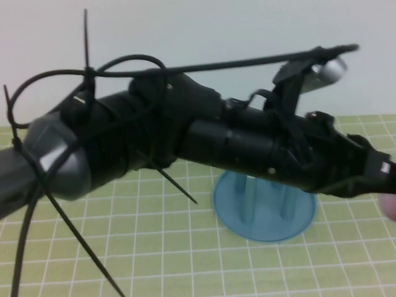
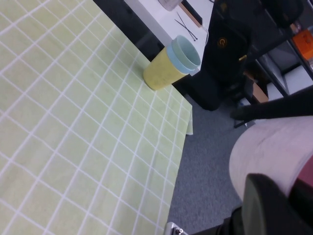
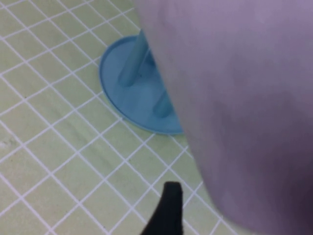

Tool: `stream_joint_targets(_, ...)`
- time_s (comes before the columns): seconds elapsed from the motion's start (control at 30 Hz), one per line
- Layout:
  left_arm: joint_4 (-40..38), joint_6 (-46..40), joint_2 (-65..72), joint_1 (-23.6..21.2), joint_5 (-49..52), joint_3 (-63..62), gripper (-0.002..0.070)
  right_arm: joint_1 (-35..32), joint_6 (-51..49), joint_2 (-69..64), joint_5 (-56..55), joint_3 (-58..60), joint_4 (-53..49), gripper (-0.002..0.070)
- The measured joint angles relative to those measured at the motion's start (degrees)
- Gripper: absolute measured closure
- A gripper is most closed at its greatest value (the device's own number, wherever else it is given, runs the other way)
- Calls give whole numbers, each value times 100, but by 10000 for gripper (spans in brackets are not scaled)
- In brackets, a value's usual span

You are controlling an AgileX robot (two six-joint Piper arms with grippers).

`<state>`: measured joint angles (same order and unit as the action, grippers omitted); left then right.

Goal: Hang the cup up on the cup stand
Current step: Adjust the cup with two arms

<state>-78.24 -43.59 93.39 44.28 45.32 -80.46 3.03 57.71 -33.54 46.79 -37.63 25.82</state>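
Observation:
The pale pink cup (image 2: 274,147) is held off the table's edge, with my left gripper's black finger (image 2: 266,205) pressed against its wall. In the high view my left arm crosses the whole picture. My left gripper (image 1: 380,176) is at the far right, with a bit of the cup (image 1: 390,207) below it. The blue cup stand (image 1: 264,210) stands under the arm; its peg tops are hidden. In the right wrist view the cup (image 3: 234,98) fills the picture close up. My right gripper (image 3: 230,205) shows one finger (image 3: 166,210), apart from the cup. The stand's base (image 3: 129,93) lies beyond.
A yellow cup with a light blue cup nested in it (image 2: 171,63) stands near the table's edge. The green grid mat (image 1: 154,247) covers the table. Grey floor (image 2: 210,161) lies past the edge. Cable ties stick out from the left arm (image 1: 154,133).

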Motion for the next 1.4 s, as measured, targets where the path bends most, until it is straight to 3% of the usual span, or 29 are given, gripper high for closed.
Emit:
stream_joint_targets(0.43, -71, 11, 218, 295, 60, 0, 675, 0, 962, -4, -101, 0, 687, -16)
stream_joint_targets(0.6, -247, -98, 218, 295, 34, 0, 674, 0, 976, -4, -89, 0, 749, 73)
stream_joint_targets(0.77, -247, -383, 218, 295, 44, 0, 664, 0, 1014, -4, -89, 0, 749, 85)
stream_joint_targets(0.83, -247, -477, 218, 295, 44, 0, 617, 0, 1014, -4, -89, 0, 749, 86)
stream_joint_targets(1.07, -247, -1123, 218, 226, 139, 0, 293, 0, 1002, -4, -100, 0, 773, 87)
stream_joint_targets(1.13, -247, -1206, 218, 151, 190, 0, 262, 0, 961, -4, -100, 0, 773, 87)
stream_joint_targets(1.4, 41, -1229, 218, -418, 1342, -576, 261, 0, 778, -4, 147, 0, 773, 88)
